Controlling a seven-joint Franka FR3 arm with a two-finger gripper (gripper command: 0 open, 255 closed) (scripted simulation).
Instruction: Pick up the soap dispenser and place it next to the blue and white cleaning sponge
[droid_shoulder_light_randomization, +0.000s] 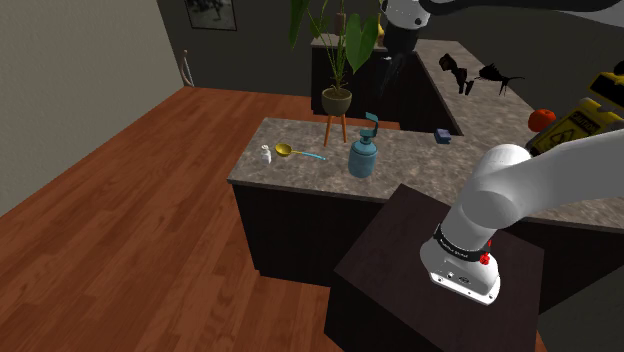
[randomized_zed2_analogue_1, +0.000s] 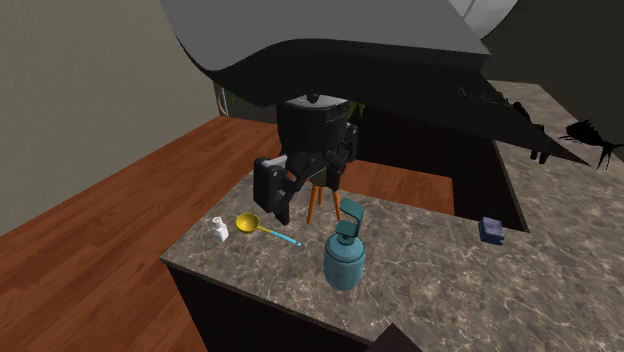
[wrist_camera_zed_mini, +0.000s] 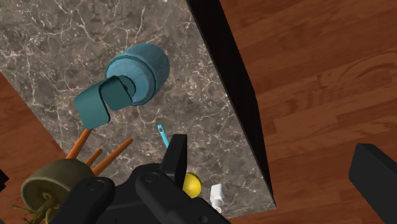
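We judge nothing done: pincer (wrist_camera_zed_mini: 273, 159) apart, empty, above worktop (droid_shoulder_light_randomization: 420, 172); teal soap dispenser (droid_shoulder_light_randomization: 363, 158) stands mid-worktop, blue sponge (droid_shoulder_light_randomization: 442, 136) well apart.

From behind the stand (droid_shoulder_light_randomization: 400, 250) the shoulder view looks down across the worktop (droid_shoulder_light_randomization: 420, 168), the second exterior view likewise from nearer, and the wrist view steeply down on it.

Teal soap dispenser (droid_shoulder_light_randomization: 363, 158) stands upright, apart from blue sponge (droid_shoulder_light_randomization: 442, 136).
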